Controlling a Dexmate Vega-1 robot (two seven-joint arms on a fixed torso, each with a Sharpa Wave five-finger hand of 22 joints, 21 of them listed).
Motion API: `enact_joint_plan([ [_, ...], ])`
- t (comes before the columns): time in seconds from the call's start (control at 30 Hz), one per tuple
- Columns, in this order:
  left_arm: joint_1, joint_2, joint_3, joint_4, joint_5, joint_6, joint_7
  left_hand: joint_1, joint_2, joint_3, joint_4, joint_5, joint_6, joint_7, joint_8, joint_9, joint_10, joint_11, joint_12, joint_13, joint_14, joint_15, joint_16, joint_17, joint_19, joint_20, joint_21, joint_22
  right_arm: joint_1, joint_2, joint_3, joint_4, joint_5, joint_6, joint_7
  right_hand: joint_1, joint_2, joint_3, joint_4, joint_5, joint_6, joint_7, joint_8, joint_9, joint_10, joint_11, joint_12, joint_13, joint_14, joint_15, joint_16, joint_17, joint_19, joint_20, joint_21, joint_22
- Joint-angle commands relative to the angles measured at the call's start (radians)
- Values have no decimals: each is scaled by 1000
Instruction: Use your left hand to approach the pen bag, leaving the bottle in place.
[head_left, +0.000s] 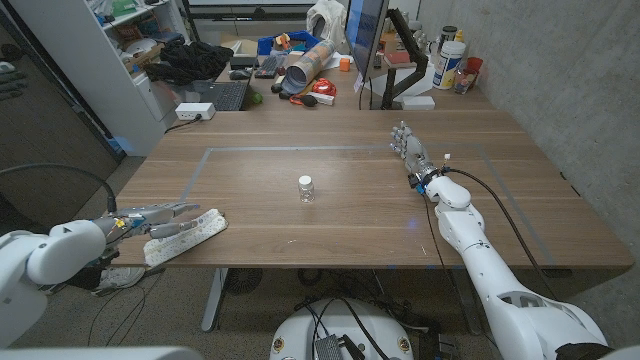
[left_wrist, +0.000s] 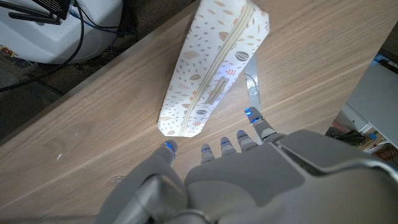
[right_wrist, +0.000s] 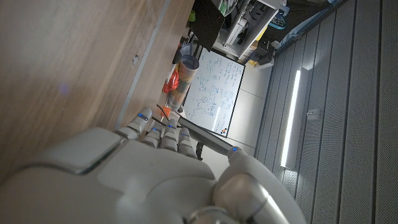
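Both arms wore smooth, rounded white shells over the forearms and upper segments. The left hand (head_left: 160, 219) and the right hand (head_left: 413, 156) were grey metal, with segmented fingers (left_wrist: 239, 138) tipped by small blue lights. A black cable looped from the right wrist back along the forearm, beside a dark joint ring. The back of the right hand showed broad matte-grey plates.

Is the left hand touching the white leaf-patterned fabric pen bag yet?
Cannot tell. In the left wrist view the left hand's fingertips end right at the pen bag's near end; in the head view they overlap it.
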Motion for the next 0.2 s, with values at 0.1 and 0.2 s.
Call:
enact_joint_plan([
  [0.1,5,6,17,3,-8,21,2,-9,13,3,4,3,-18,0,5,4,-38,3,5,5,-110,-6,6,6,-209,8,-2,3,16,3,-5,27,0,6,9,-1,72,-3,-1,5,-2,-2,6,3,2,6,2,3,2,1,6,3,0,-22,-2,4],
  [0.2,7,12,29,-2,3,38,-9,-9,13,3,4,3,-18,0,5,4,-38,1,5,5,-110,-6,6,6,-210,8,-3,3,23,1,-5,43,3,19,19,-1,72,-4,-1,5,-2,-2,6,3,3,7,3,3,1,1,6,3,0,-22,-2,4],
])
